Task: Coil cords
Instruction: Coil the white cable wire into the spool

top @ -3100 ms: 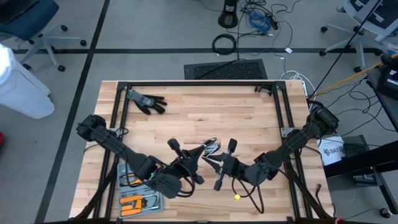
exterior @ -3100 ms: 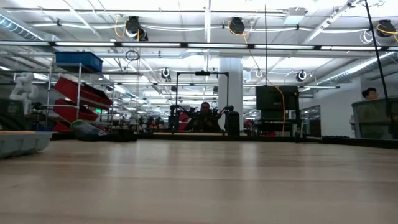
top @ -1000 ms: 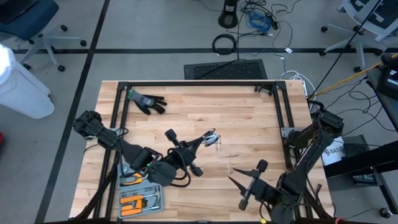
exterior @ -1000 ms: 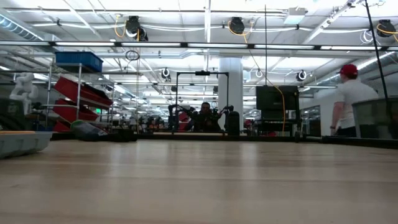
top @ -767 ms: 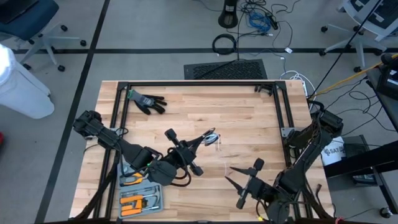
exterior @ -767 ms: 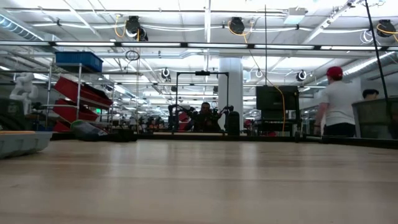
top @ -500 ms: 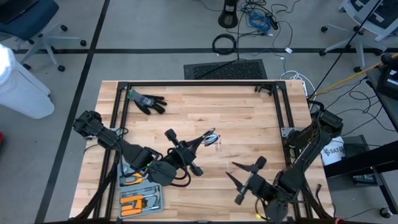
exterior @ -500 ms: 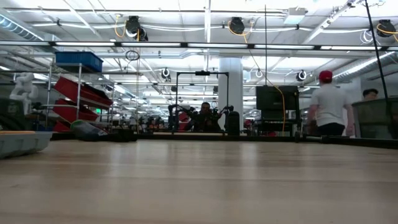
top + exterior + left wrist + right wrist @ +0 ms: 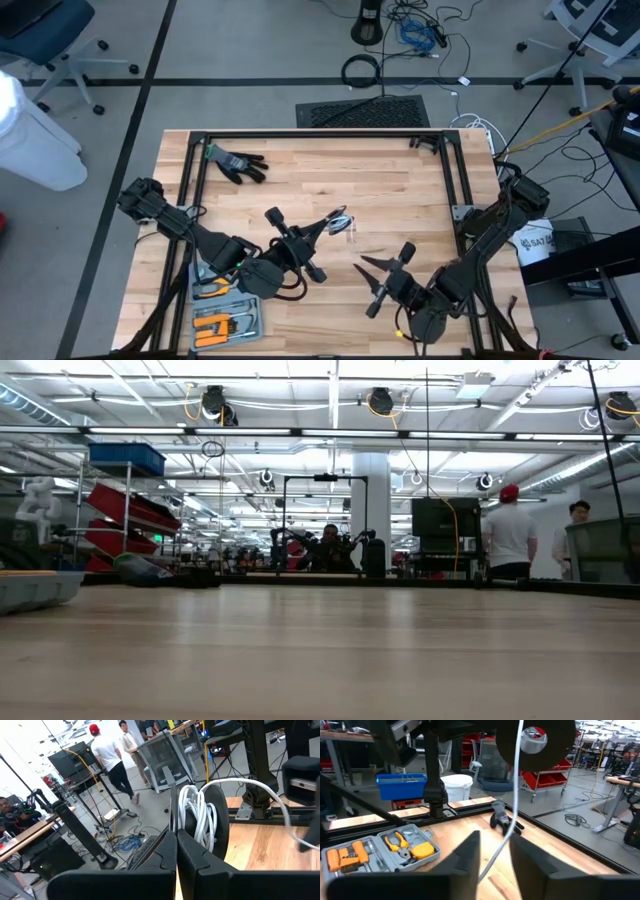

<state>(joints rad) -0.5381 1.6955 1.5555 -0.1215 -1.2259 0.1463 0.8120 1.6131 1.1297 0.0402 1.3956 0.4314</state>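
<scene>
The left gripper point(image 9: 322, 226) is clenched on the cord point(image 9: 200, 817), light and limp, best taken along its free strand. Beside it, the right gripper point(image 9: 383, 270) stands parted around that strand, gripping nothing.

- Your right gripper point(image 9: 378, 277) has pulled back from the middle of the table, where it met the left gripper point(image 9: 330, 224), to the near right part, then crept leftward again.
- Your left gripper shifted slightly away, lifting the cord reel point(image 9: 338, 222).
- Behind the table, a person in a red cap point(image 9: 508, 536) has walked leftward.
</scene>
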